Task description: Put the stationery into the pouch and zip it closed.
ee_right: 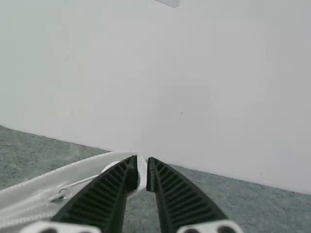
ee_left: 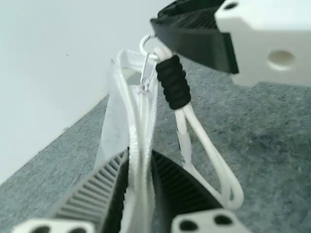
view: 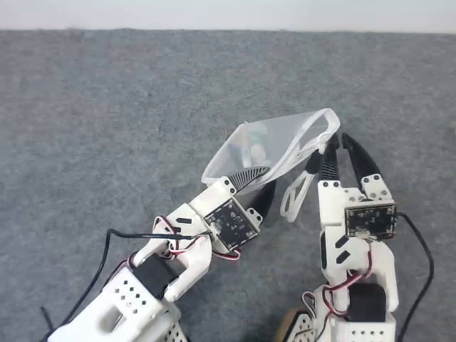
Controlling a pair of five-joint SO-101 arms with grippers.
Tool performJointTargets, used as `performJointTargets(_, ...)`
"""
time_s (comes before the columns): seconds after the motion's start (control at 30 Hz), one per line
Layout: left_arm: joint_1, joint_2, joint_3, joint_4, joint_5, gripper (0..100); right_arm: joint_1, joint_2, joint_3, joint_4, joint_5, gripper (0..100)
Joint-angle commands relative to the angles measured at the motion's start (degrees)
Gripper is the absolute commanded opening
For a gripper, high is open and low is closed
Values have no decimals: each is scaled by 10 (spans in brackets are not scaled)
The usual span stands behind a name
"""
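Note:
The translucent white pouch [view: 278, 146] hangs off the grey table, stretched between both grippers. My left gripper [view: 258, 179] is shut on the pouch's zipper edge [ee_left: 141, 121], which runs up between its ribbed black fingers [ee_left: 170, 184]. My right gripper [view: 339, 140] is shut on the zipper pull's white ring [ee_right: 141, 171] at the pouch's far end; one of its black fingers [ee_left: 194, 36] shows just above the ring. A black cord wrap [ee_left: 172, 82] and a white strap loop [view: 292, 199] dangle from the pull. Faint shapes of stationery [view: 255, 148] show through the pouch wall.
Grey felt-like table surface [view: 107, 107] spreads out to the left and back, ending at a white wall [view: 214, 14]. A black cable [view: 107, 246] trails from the left arm near the front edge. The two arms stand close together at the front.

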Motion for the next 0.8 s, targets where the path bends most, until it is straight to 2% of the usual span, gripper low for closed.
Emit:
performJointTargets(0.0,-11,-9,-7,18,-3,9,40,41,-13,-48,14,7)
performJointTargets(0.13,-11,-9,-9,27,-3,9,58,167,-58,-94,11,7)
performJointTargets(0.33,-12,-9,-9,27,-3,9,104,380,-186,-104,9,7)
performJointTargets(0.5,-13,-9,-9,27,-3,9,149,531,-275,-124,-25,7)
performJointTargets(0.77,-13,-9,-9,27,-3,9,182,679,-355,-125,-60,7)
